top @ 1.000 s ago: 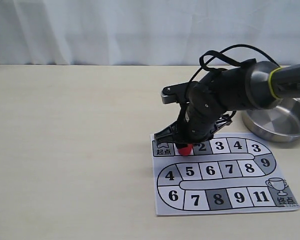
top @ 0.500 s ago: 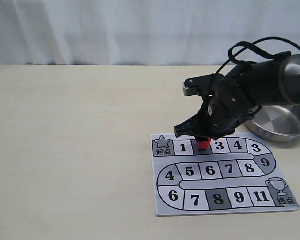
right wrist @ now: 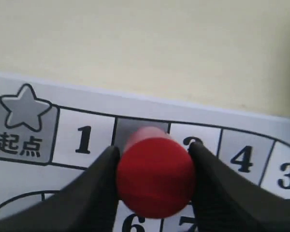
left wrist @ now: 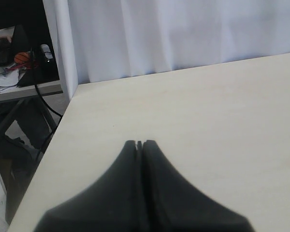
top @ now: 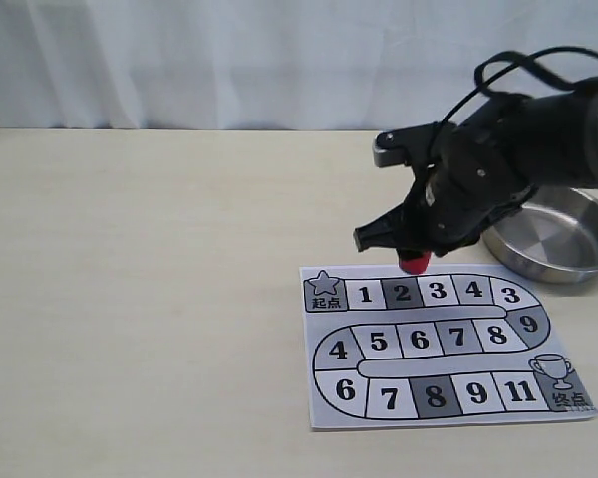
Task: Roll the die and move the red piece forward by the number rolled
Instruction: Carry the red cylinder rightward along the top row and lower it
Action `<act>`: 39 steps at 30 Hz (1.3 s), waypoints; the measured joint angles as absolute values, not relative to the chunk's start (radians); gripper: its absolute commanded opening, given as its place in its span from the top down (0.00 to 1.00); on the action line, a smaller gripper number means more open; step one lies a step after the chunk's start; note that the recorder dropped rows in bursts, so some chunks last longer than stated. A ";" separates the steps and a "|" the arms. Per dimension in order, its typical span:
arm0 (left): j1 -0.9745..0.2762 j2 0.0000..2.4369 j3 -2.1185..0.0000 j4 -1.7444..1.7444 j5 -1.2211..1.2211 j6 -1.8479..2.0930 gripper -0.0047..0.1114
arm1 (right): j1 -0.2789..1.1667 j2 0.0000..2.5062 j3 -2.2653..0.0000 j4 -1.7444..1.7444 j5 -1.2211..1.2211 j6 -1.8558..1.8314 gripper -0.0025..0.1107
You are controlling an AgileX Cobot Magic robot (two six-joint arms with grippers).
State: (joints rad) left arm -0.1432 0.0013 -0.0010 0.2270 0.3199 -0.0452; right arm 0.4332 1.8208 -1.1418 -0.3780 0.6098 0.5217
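Right tool (top: 415, 257): closes on the red piece (top: 415, 264), one dark finger (right wrist: 94, 193) at each side, jaws parted just the width of the piece. Hangs from the right arm (top: 538, 139) over the far edge of the game board (top: 321, 410), near squares 2 and 3.

Red piece: bright red cylinder, upright, pinched at its sides. Appears lifted off the paper; hard to confirm from these views. In the right wrist view, covers most of the grey square next to square 1, with the star square (right wrist: 24, 108) two places off.

Left tool (left wrist: 140, 145): fingers pressed together, nothing between them. Hovers above bare counter (left wrist: 208, 111) close to its edge, white curtain (left wrist: 183, 34) behind.

Game board: white printed sheet, flat on the counter. Carries a winding track of numbered squares, from the star square to a trophy square (top: 558, 383).

Steel bowl (top: 553, 239): round, shiny, on the counter just beyond the board's far right corner. Partly hidden by the right arm.
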 measured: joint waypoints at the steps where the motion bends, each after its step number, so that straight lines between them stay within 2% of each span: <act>1: -0.143 0.001 -0.001 0.227 0.320 -0.045 0.96 | 0.432 1.801 -1.147 -0.383 0.618 0.517 0.94; 12: -0.143 0.001 -0.001 0.227 0.320 -0.045 0.96 | 0.345 1.795 -1.059 -0.402 0.596 0.514 0.94; 23: -0.143 0.001 -0.001 0.227 0.320 -0.045 0.96 | 0.340 1.885 -1.046 -0.402 0.510 0.514 0.94; 32: -0.143 0.001 -0.001 0.227 0.320 -0.045 0.96 | 0.335 1.738 -1.087 -0.438 0.592 0.514 0.94; 39: -0.143 0.001 -0.001 0.227 0.320 -0.045 0.96 | 0.250 1.748 -1.036 -0.445 0.581 0.514 0.94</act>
State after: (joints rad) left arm -0.1432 0.0013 -0.0010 0.2270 0.3199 -0.0452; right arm 0.2501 1.7480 -1.0365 -0.4450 0.5805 0.5137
